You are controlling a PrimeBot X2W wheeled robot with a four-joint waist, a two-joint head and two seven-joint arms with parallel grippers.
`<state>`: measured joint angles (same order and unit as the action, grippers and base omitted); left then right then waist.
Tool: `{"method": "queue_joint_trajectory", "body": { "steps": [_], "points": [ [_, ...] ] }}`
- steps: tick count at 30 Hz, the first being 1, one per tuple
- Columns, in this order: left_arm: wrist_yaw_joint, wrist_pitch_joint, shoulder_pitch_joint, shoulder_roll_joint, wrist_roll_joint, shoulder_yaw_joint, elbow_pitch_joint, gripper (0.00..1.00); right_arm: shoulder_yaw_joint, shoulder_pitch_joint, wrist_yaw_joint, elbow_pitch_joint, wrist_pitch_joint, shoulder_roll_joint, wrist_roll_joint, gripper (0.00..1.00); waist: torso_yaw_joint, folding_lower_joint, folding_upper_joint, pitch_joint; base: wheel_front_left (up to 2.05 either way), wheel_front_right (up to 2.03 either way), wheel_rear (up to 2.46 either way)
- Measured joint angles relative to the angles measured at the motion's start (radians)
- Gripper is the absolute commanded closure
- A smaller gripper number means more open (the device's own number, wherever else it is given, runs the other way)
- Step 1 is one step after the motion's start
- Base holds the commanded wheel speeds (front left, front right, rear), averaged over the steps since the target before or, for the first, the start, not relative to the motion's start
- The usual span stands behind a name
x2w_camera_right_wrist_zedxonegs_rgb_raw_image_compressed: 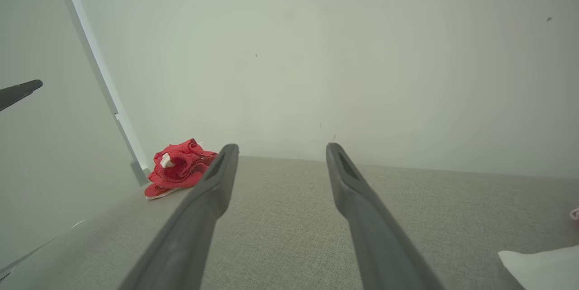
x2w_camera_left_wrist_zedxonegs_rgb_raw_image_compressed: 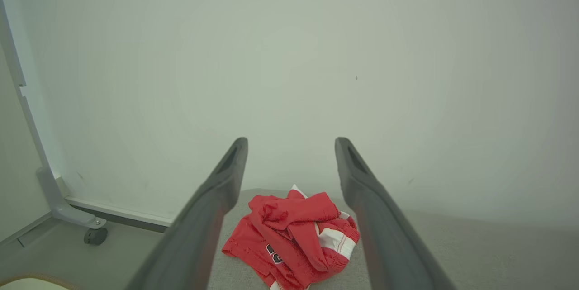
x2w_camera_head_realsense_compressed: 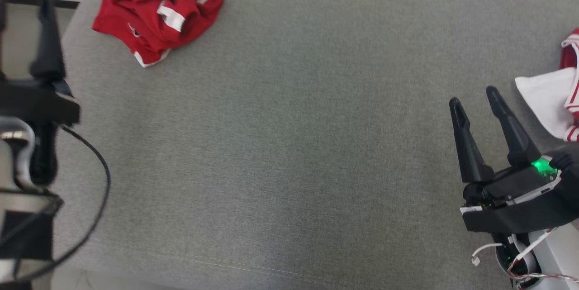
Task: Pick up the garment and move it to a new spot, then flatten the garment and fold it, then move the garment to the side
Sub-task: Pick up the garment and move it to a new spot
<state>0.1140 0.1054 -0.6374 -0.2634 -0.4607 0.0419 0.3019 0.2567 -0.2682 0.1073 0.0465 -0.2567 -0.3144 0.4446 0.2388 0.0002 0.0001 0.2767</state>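
Note:
The garment [x2w_camera_head_realsense_compressed: 156,11] is a crumpled red piece with white trim, lying at the far left corner of the grey cushioned surface [x2w_camera_head_realsense_compressed: 289,145]. My left gripper [x2w_camera_head_realsense_compressed: 22,2] hangs off the surface's left edge, nearer than the garment, fingers pointing toward it. In the left wrist view its fingers [x2w_camera_left_wrist_zedxonegs_rgb_raw_image_compressed: 291,145] stand open and empty, with the garment [x2w_camera_left_wrist_zedxonegs_rgb_raw_image_compressed: 294,240] framed low between them. My right gripper [x2w_camera_head_realsense_compressed: 473,95] is open and empty at the right side, far from the garment [x2w_camera_right_wrist_zedxonegs_rgb_raw_image_compressed: 178,168], which lies well left of its fingers [x2w_camera_right_wrist_zedxonegs_rgb_raw_image_compressed: 280,149].
A white and red-striped cloth [x2w_camera_head_realsense_compressed: 549,100] lies at the right edge beside my right gripper, its white corner [x2w_camera_right_wrist_zedxonegs_rgb_raw_image_compressed: 543,267] low in the right wrist view. A pale wall stands behind the surface. A white frame on a caster [x2w_camera_left_wrist_zedxonegs_rgb_raw_image_compressed: 95,235] stands on the floor at left. A black cable [x2w_camera_head_realsense_compressed: 102,177] loops from my left arm.

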Motion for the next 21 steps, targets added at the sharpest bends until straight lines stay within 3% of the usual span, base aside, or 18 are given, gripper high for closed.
{"method": "queue_joint_trajectory", "body": {
  "steps": [13, 21],
  "points": [
    [0.001, -0.148, -0.346, -0.102, -0.106, 0.080, 0.251, 0.00, -0.001, -0.142, 0.007, 0.048, 0.000, 0.010, -0.019, 0.00, -0.078, 0.0001, 0.0001, 0.178, 0.00, 0.00, 0.00],
    [0.001, -0.257, -0.442, -0.156, -0.121, 0.089, 0.428, 0.00, 0.018, -0.199, 0.009, 0.074, 0.000, 0.043, -0.035, 0.00, -0.161, 0.0000, 0.0001, 0.256, 0.00, 0.00, 0.00]
  ]
}}
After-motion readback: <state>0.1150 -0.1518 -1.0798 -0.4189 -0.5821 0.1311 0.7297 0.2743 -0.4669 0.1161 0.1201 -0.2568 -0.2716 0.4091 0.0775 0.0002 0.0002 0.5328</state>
